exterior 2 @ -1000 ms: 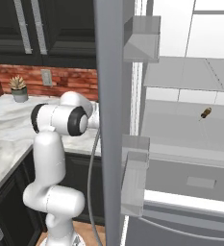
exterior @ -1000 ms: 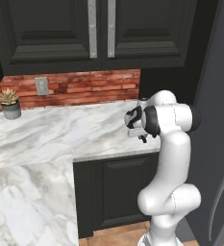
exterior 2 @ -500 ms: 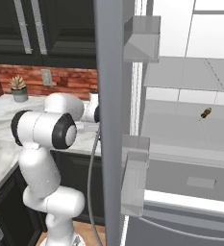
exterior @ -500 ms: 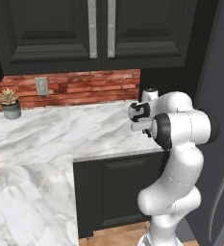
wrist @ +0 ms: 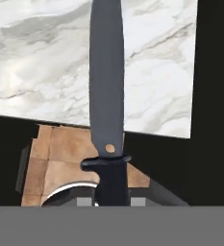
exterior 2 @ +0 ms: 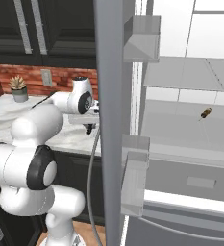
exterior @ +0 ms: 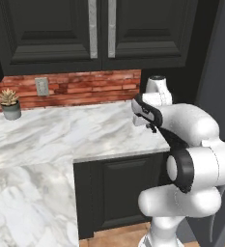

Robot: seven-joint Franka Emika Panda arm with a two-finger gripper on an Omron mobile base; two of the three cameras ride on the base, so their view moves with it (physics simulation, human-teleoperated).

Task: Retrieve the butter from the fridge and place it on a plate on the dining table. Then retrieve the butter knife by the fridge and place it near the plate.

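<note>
- a dark kitchen: black cabinets over red brick (exterior: 85, 89), a marble bench (exterior: 75, 132) beneath, and a small potted plant (exterior: 10, 102) at its far end from the fridge (exterior 2: 111, 120).
- the fridge stands with a door swung wide, white shelves bare but for one small brown thing (exterior 2: 205, 113), too small to name.
- the claw (exterior: 151, 126) hovers over the bench's end nearest the fridge, pressed together on the butter knife (wrist: 106, 96).
- the knife's black handle sits in the pinch; its thin dark blade runs straight out ahead of the claw, over the bench's edge.
- it looks light, stiff and slender, likely slick; the handle just behind the guard is the sound place to hold, since a loose pinch could let it swivel.
</note>
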